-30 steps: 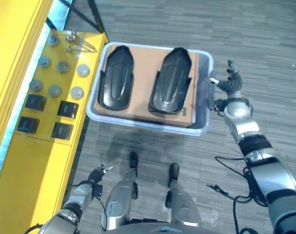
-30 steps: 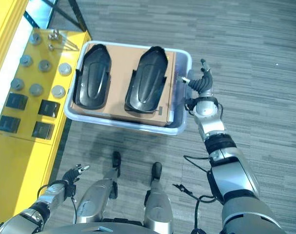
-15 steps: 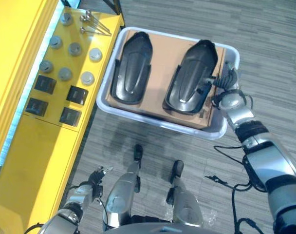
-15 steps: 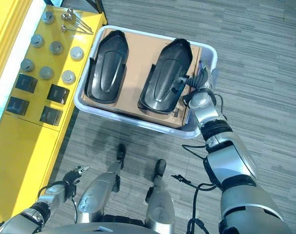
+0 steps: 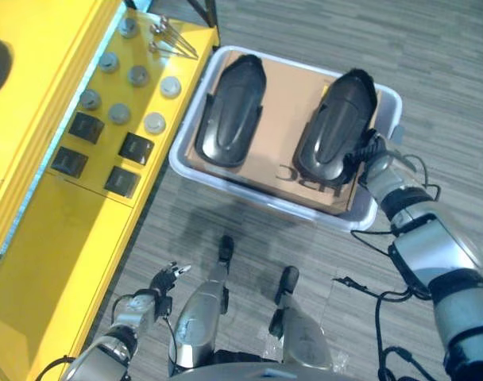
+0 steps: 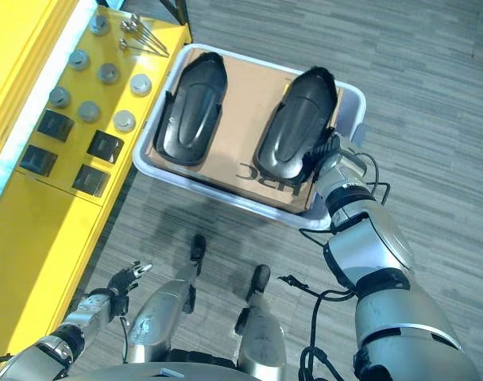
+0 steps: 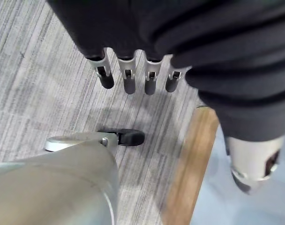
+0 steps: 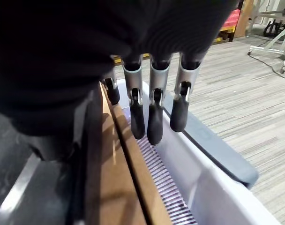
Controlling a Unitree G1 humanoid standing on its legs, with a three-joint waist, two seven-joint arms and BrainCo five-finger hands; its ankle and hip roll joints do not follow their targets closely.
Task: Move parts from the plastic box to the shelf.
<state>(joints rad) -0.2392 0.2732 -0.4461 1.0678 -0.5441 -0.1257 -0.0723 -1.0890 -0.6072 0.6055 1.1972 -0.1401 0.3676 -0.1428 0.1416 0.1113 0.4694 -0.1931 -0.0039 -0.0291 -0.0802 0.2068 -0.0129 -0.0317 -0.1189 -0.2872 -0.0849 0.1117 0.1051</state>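
Left eye view looks down on grey striped carpet floor (image 5: 432, 71), where a pale translucent plastic box (image 5: 388, 99) stands just beside a yellow shelf (image 5: 59, 238). Inside the box a brown cardboard box (image 5: 285, 127) carries two long black moulded plastic parts (image 5: 232, 111), side by side and apart. The shelf top holds round grey metal discs (image 5: 154, 122), square black blocks (image 5: 136, 148) and a few thin metal rods (image 5: 171, 36) at its far corner. The right hand (image 5: 367, 152) is at the box's right side, against the right-hand part's near end. Right wrist view shows what the head views hide: the fingers (image 8: 154, 112) hang relaxed and straight, gripping nothing, over the gap between cardboard edge and box wall. The left hand (image 5: 164, 280) hangs low beside the shelf, its fingers (image 7: 128, 82) extended and empty above the carpet.
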